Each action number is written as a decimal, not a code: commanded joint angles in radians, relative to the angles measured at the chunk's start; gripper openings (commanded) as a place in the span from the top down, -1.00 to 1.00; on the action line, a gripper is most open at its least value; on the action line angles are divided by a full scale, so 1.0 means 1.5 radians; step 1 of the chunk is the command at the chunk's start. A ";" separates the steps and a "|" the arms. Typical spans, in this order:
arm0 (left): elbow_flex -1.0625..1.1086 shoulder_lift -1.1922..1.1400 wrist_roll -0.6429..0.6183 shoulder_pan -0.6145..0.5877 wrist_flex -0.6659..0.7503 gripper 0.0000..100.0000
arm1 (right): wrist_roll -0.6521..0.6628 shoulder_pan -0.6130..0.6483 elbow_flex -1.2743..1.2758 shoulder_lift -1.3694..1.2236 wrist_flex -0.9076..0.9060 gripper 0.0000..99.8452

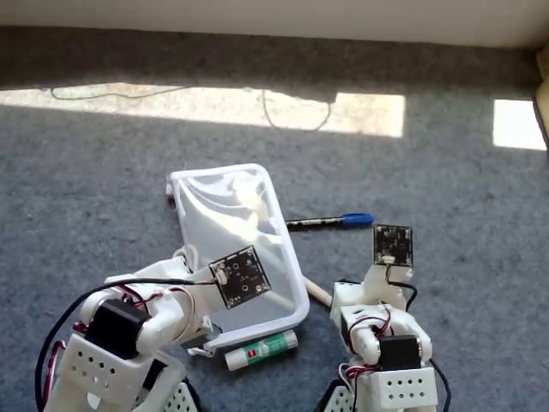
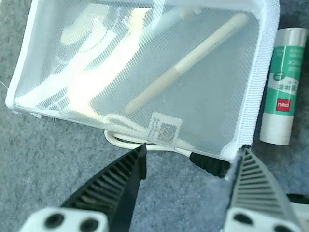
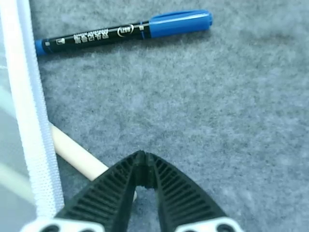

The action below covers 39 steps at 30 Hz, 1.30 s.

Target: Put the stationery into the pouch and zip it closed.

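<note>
A translucent white mesh pouch [image 1: 236, 245] lies flat on the grey carpet. A beige pencil [image 2: 188, 63] shows through the mesh, and its end [image 1: 318, 294] sticks out past the pouch's right edge; I cannot tell whether it lies inside or underneath. A blue-capped marker [image 1: 330, 221] lies to the right of the pouch, and a green-and-white glue stick [image 1: 262, 349] lies by its near edge. My left gripper [image 2: 192, 152] is open over the pouch's near corner and its white pull cord [image 2: 145, 143]. My right gripper [image 3: 142, 157] is shut and empty, just beside the pencil end [image 3: 72, 154] and short of the marker [image 3: 125, 31].
Both arm bases stand at the near edge, the left arm [image 1: 146, 322] at the pouch's near-left corner and the right arm [image 1: 382, 322] to its right. A thin cable [image 1: 283, 116] trails across the sunlit strip of carpet at the back.
</note>
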State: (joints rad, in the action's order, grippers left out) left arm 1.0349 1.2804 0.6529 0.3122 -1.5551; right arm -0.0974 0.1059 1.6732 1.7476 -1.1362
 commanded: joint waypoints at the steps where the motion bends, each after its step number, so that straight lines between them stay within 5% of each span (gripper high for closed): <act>1: -0.023 -0.015 0.007 0.011 -0.002 0.43 | -0.001 -0.008 0.072 0.008 -0.005 0.99; 9: -0.071 -0.209 0.009 0.024 -0.004 0.38 | -0.001 -0.008 0.072 0.008 -0.005 0.99; 16: -0.051 -0.216 0.004 0.077 0.002 0.38 | -0.001 -0.008 0.072 0.008 -0.005 0.99; 24: 0.073 -0.216 0.008 0.037 0.139 0.40 | -0.001 -0.008 0.072 0.008 -0.005 0.99; 39: 0.080 -0.221 0.004 -0.058 0.323 0.45 | -0.001 -0.008 0.072 0.008 -0.005 0.99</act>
State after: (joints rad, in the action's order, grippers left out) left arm 1.1623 0.9551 0.6605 0.2601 -1.1347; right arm -0.0974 0.1059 1.6732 1.7476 -1.1362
